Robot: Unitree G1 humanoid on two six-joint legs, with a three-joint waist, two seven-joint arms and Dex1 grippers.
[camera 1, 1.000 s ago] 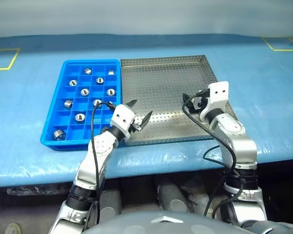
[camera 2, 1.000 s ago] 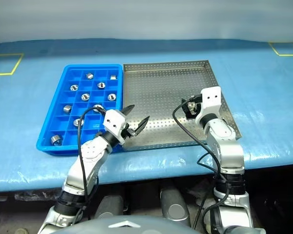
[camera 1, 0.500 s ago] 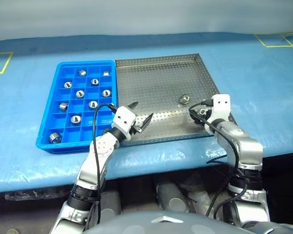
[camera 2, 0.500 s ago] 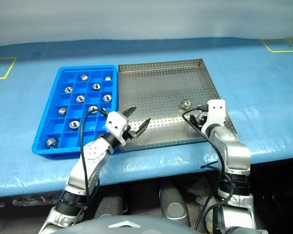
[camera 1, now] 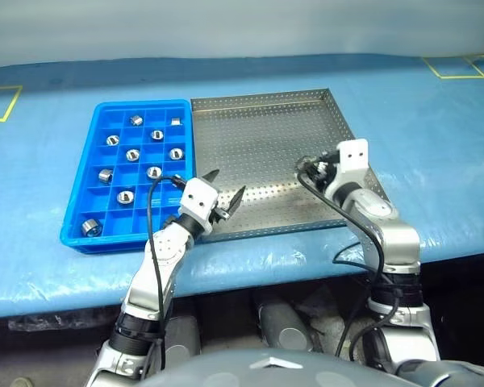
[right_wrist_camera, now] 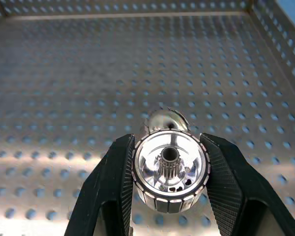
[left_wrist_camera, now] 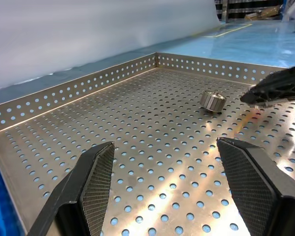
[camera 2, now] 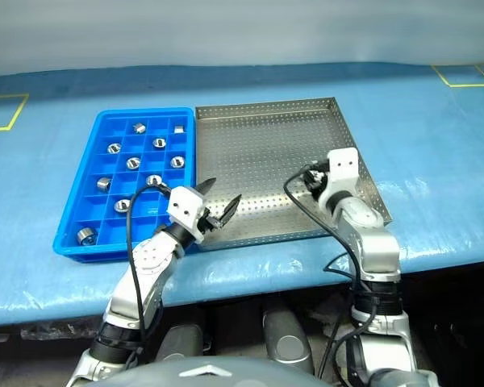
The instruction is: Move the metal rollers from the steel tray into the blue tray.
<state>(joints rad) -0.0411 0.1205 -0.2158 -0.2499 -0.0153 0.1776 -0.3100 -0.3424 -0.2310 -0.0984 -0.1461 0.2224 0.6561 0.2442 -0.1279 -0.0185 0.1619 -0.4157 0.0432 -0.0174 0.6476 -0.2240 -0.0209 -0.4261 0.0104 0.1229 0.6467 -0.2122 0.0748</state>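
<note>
While the right claw (right_wrist_camera: 170,172) pinches a roller (right_wrist_camera: 169,169) over the steel tray (camera 1: 258,129), the left claw (left_wrist_camera: 169,182) hangs spread.

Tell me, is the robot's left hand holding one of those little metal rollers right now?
No. The left hand hangs open over the steel tray with nothing between its fingers, while the right hand grips a roller.

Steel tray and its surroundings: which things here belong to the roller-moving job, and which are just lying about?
Job:
- steel tray
- blue tray, holding several rollers
- metal roller clamped in the right gripper
- left gripper, open

Lying about:
- pale blue table cover
- yellow tape marks on it
</note>
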